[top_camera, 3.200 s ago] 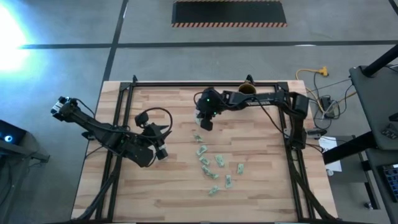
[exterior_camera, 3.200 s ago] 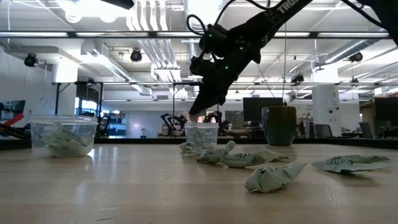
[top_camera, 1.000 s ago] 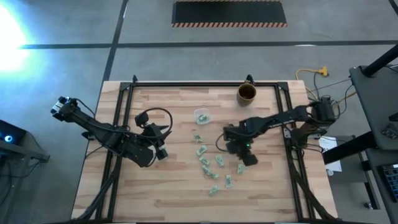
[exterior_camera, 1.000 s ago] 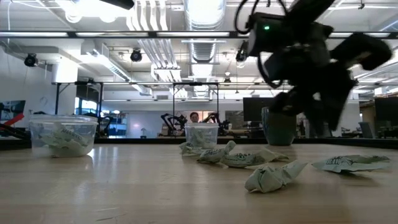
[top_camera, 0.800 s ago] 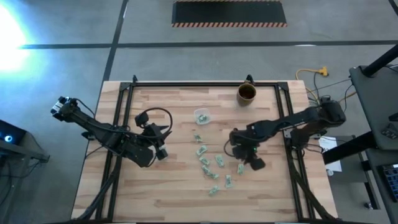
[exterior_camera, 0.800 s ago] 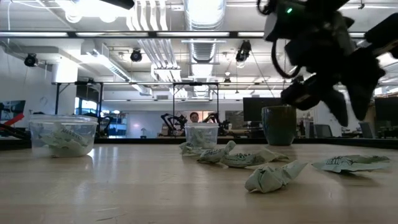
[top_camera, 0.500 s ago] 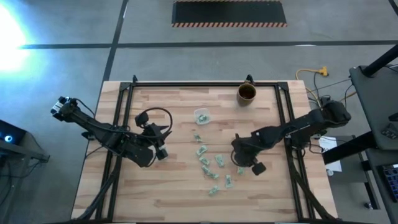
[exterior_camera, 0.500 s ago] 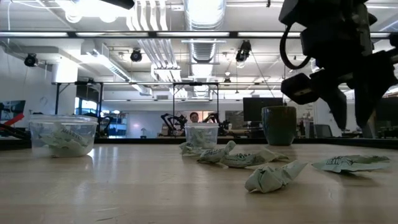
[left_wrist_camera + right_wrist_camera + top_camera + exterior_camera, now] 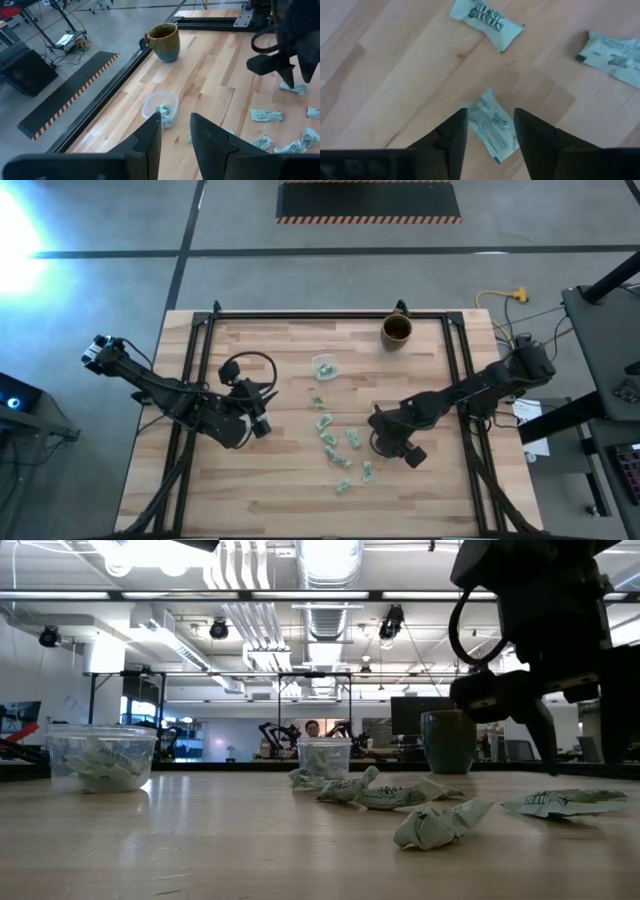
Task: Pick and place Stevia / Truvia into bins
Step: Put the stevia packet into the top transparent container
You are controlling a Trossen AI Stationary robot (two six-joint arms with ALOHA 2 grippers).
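Since a moment ago, the right gripper (image 9: 488,131) has swung away from the far cup and come down low over the packets, on the side of the brown mug (image 9: 397,330) that is nearer the front of the table. Its two dark fingers (image 9: 451,137) stand apart, with nothing held between them. One pale green packet (image 9: 490,125) lies flat on the wood right between the fingers. Its long side runs slanted across the gap, not straight along it. Two more packets lie just past it, also flat and turned at other slants.

From above, the packets (image 9: 335,442) make a loose line on the table (image 9: 280,480), running from near the front up toward the small clear cup (image 9: 324,367) that stands beside the mug. They point every which way. Some look crumpled in the low view.

That small clear cup has a few green packets inside. A second clear cup (image 9: 101,757), much farther from the mug, holds a bigger pile of packets.

Well apart from the mug, the left gripper (image 9: 174,131) waits. Its fingers have a narrow gap and hold nothing. The mug stands upright at the far edge; I cannot tell what is in it.
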